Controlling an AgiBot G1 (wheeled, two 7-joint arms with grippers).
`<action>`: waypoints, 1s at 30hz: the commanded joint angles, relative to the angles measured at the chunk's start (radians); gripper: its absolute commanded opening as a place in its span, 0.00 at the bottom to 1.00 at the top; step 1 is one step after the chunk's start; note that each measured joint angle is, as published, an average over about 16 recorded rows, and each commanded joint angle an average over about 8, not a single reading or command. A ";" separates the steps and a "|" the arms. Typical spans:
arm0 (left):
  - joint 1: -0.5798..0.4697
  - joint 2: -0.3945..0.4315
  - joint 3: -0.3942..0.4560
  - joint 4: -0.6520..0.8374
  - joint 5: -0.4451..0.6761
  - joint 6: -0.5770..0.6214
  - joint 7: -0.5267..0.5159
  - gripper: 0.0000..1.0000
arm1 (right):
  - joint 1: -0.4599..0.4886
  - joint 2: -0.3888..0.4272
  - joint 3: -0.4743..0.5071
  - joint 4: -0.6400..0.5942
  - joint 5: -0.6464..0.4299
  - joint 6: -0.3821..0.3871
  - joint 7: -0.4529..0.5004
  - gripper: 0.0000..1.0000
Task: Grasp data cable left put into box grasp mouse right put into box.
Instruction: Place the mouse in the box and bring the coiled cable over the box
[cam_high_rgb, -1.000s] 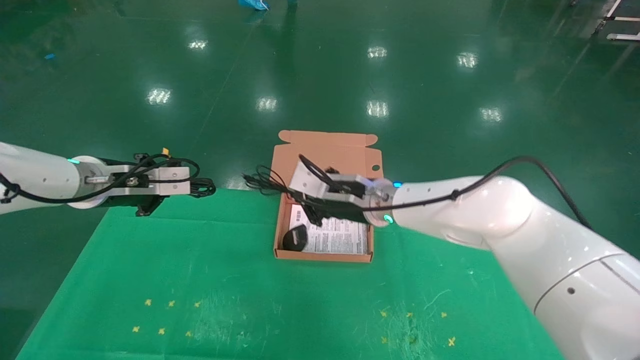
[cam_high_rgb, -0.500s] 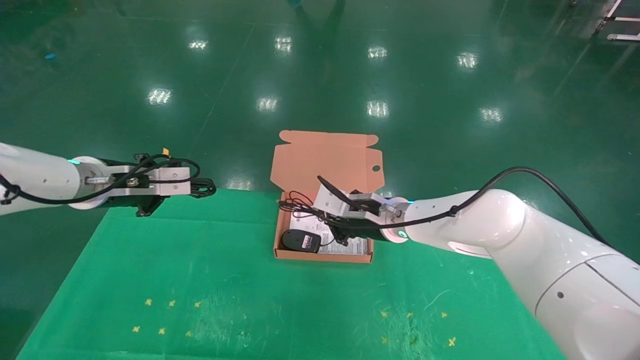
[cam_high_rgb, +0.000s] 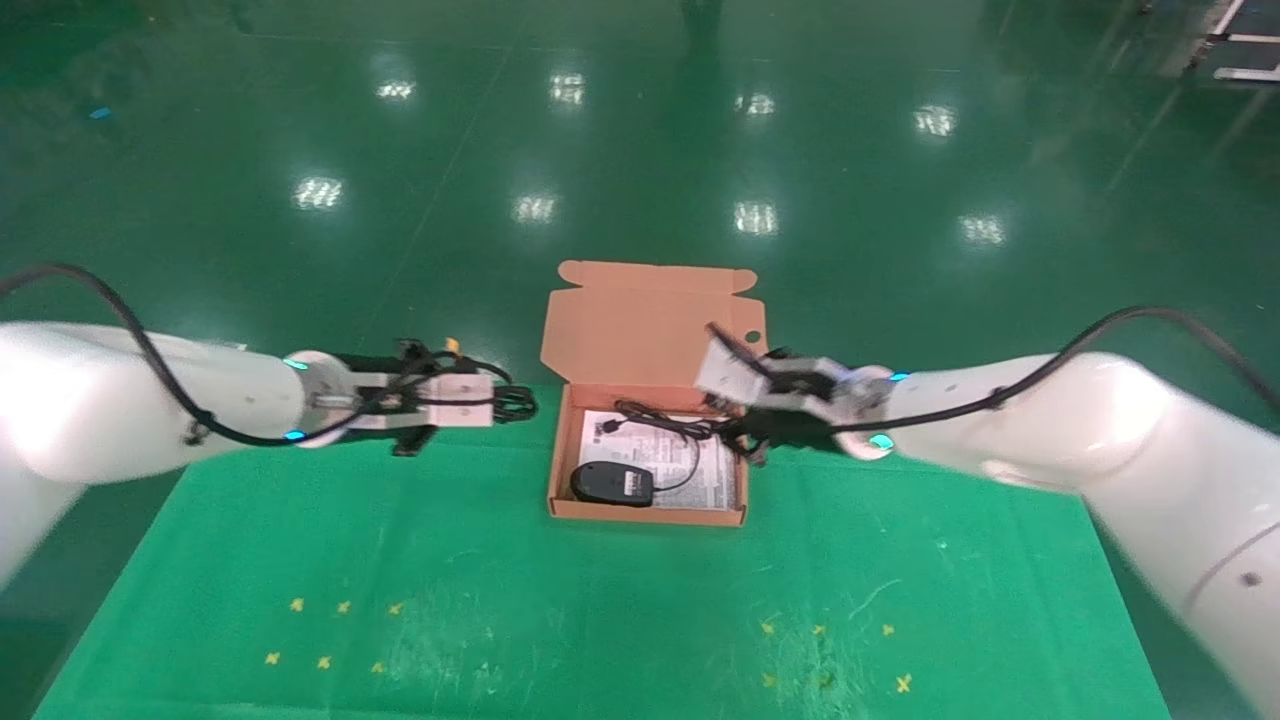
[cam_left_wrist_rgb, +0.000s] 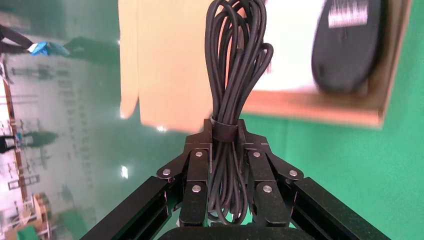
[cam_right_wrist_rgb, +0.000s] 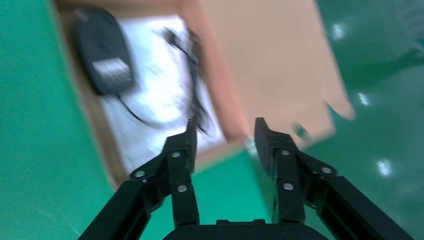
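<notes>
In the head view, one box (cam_high_rgb: 648, 440) is sitting open on the green table cloth (cam_high_rgb: 500, 580), its hinged lid (cam_high_rgb: 650, 325) standing up at the far side with a single round hole near its right edge. One mouse (cam_high_rgb: 611, 484) is lying in the near left corner of the box, white label up, on a printed white sheet (cam_high_rgb: 700, 475), and its thin cord (cam_high_rgb: 665, 425) is trailing across that sheet toward the far side. The left gripper (cam_high_rgb: 505, 403) is hanging just left of the box's far left corner, gripping one data cable (cam_high_rgb: 515, 402). The right gripper (cam_high_rgb: 735, 435) is hovering at the box's right wall, carrying nothing. Two clusters of small yellow marks (cam_high_rgb: 335, 632) are dotting the cloth near the robot.

In the left wrist view, both fingers (cam_left_wrist_rgb: 199, 165) of the left gripper (cam_left_wrist_rgb: 224, 145) are pinching the data cable (cam_left_wrist_rgb: 235, 75) at its black band, closed tight against the bundle, which is jutting out beyond them. The box (cam_left_wrist_rgb: 320, 107) and the mouse (cam_left_wrist_rgb: 347, 45) are lying beyond.

In the right wrist view, the right gripper (cam_right_wrist_rgb: 225, 137) is standing with its two fingers (cam_right_wrist_rgb: 181, 155) spread apart and nothing between them. Beyond them the mouse (cam_right_wrist_rgb: 104, 52) is resting in the box (cam_right_wrist_rgb: 235, 120) with its cord (cam_right_wrist_rgb: 192, 80) lying beside it.
</notes>
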 joint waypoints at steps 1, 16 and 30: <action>0.007 0.048 -0.001 0.051 -0.021 -0.052 0.040 0.00 | 0.012 0.045 0.002 0.019 -0.007 0.003 -0.001 1.00; 0.005 0.149 0.050 0.170 -0.366 -0.174 0.315 0.12 | 0.035 0.287 -0.029 0.273 -0.101 -0.015 0.165 1.00; 0.004 0.151 0.088 0.179 -0.430 -0.180 0.340 1.00 | 0.039 0.320 -0.041 0.326 -0.131 -0.016 0.208 1.00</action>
